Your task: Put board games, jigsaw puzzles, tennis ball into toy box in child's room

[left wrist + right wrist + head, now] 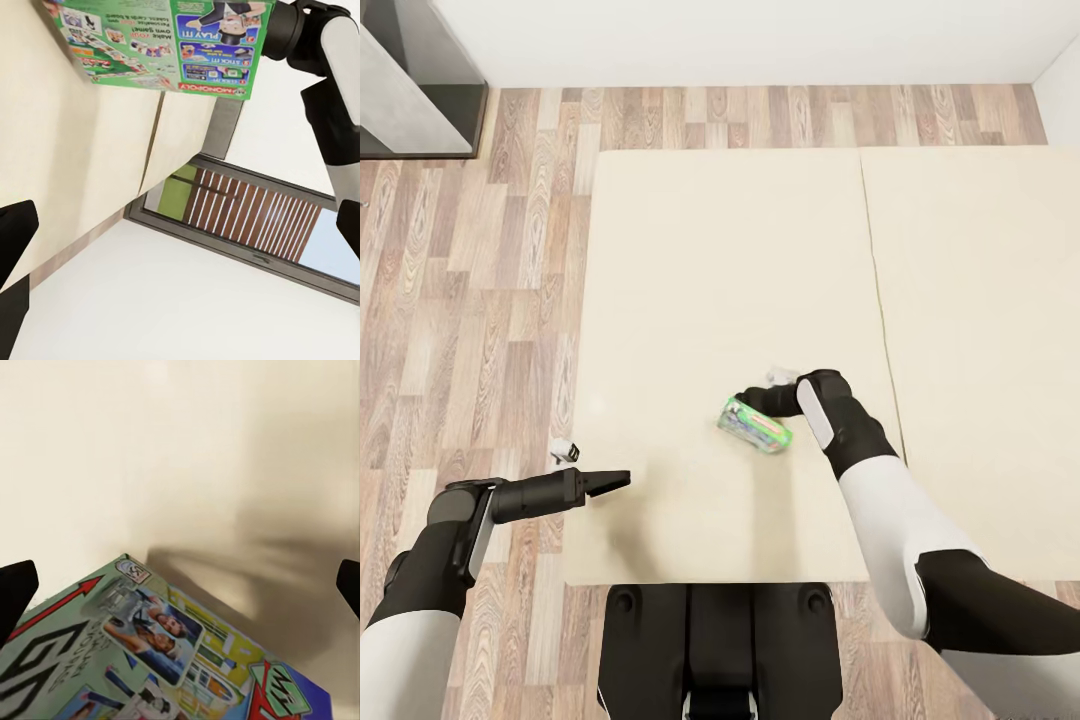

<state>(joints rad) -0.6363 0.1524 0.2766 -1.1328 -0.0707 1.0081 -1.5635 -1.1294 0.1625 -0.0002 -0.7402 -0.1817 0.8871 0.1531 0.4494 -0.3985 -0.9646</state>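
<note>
One bed [690,300] shows, its cream top split by one seam into two mattress halves. On the bed lies one board game [755,425], a green-printed box, the only toy in sight. Two arms reach over the bed, each with one gripper: the left [610,482] at the bed's left edge, the right [755,400] at the box. One grey cabinet [410,90] stands beyond the bed's far corner.

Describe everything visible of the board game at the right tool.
The board game is a thin rectangular box printed in green and white with cartoon panels, photos and red lettering. It looks like glossy card, closed and undamaged. It sits tilted over the cream bed, one edge raised. The right tool is at its far edge; a grip cannot be confirmed.
</note>
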